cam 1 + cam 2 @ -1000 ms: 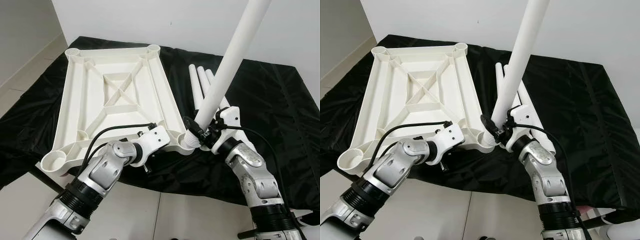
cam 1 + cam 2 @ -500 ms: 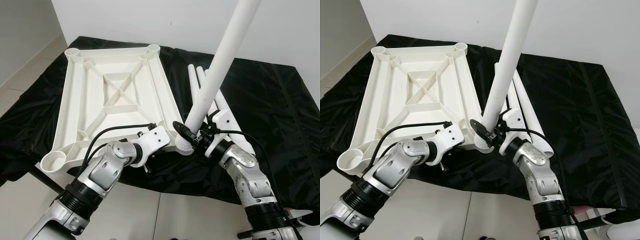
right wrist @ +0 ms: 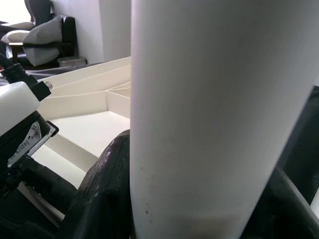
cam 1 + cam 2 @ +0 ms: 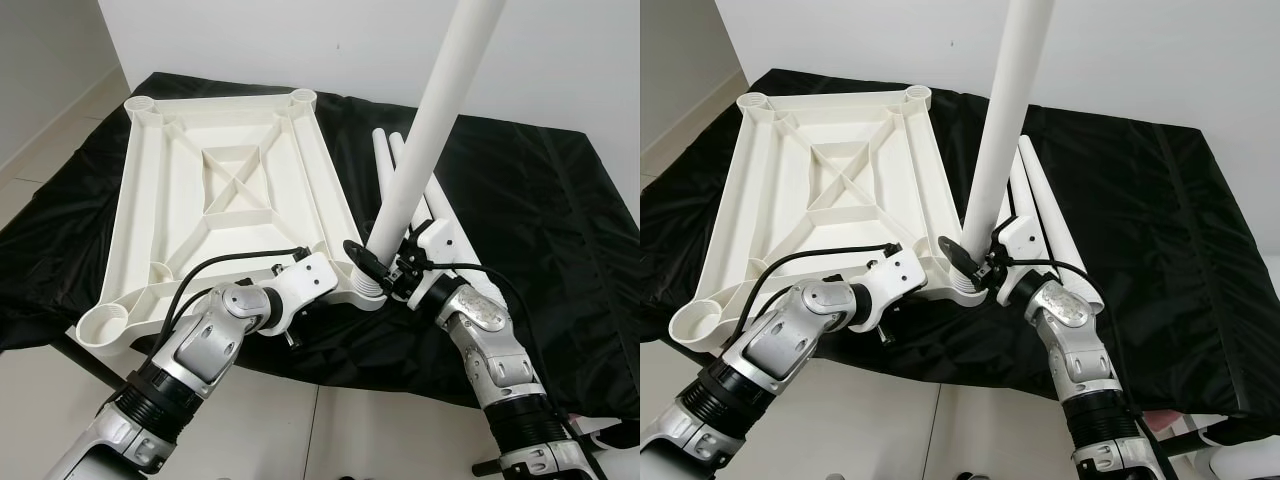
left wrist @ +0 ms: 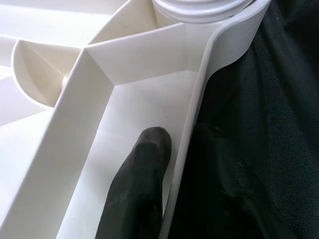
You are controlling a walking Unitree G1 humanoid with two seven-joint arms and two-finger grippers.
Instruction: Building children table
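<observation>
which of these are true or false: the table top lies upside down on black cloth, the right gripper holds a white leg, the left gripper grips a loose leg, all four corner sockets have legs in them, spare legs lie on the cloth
1. The table top lies upside down on the black cloth. True.
2. The right gripper holds a white leg at the near right corner socket. True.
3. The left gripper grips a loose leg. False: its fingers pinch the table top's rim.
4. All four corner sockets hold legs. False: the near left socket and both far ones are open.
5. Spare legs lie on the cloth beside the table top. True.
</observation>
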